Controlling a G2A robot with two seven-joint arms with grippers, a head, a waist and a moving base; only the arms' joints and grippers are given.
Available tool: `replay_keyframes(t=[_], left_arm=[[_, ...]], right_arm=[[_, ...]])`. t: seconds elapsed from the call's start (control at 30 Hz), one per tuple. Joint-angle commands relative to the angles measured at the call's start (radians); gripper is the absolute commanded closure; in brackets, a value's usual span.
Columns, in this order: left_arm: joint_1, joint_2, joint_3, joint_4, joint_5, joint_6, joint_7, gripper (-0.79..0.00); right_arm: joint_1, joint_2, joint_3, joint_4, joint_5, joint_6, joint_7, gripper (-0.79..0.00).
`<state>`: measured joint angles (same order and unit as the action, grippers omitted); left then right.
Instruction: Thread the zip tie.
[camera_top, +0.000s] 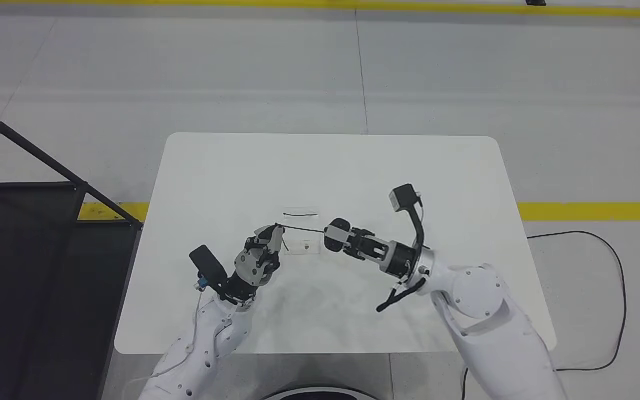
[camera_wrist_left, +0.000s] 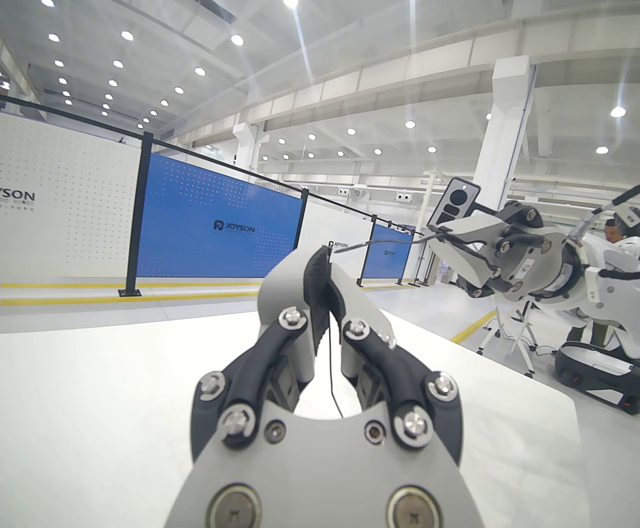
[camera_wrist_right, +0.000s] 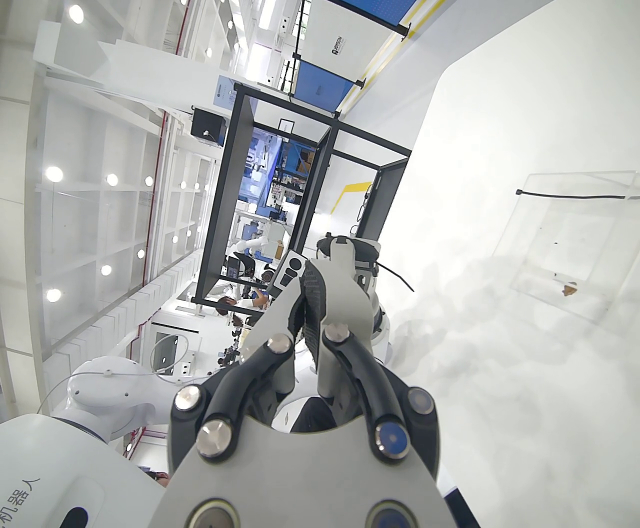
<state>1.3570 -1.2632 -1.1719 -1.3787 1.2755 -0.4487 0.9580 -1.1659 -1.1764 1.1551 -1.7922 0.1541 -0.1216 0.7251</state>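
Note:
A thin black zip tie (camera_top: 303, 231) is stretched level above the white table (camera_top: 420, 180) between my two grippers. My left gripper (camera_top: 270, 238) is shut on one end; in the left wrist view (camera_wrist_left: 325, 265) the tie (camera_wrist_left: 380, 243) runs from its fingertips across to the right gripper (camera_wrist_left: 442, 240), and a loose tail hangs down between the fingers. My right gripper (camera_top: 332, 234) is shut on the other end. In the right wrist view its fingertips (camera_wrist_right: 311, 280) are pressed together, and the tie's tail (camera_wrist_right: 397, 277) sticks out past the left gripper beyond.
A clear plastic box (camera_wrist_right: 550, 260) stands on the table below the grippers, with a spare black zip tie (camera_wrist_right: 570, 195) lying along its top edge, also in the top view (camera_top: 298, 212). A black frame stands off the table's left side.

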Motion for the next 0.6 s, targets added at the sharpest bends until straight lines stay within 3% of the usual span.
replay_keyframes(t=[0.0,0.57], left_arm=[[0.000,0.000,0.000,0.000,0.000,0.000,0.000,0.000],[0.000,0.000,0.000,0.000,0.000,0.000,0.000,0.000]], right_arm=[[0.001,0.000,-0.001,0.000,-0.001,0.004,0.000,0.000],[0.005,-0.001,-0.004,0.006,0.007,-0.001,-0.003,0.000]])
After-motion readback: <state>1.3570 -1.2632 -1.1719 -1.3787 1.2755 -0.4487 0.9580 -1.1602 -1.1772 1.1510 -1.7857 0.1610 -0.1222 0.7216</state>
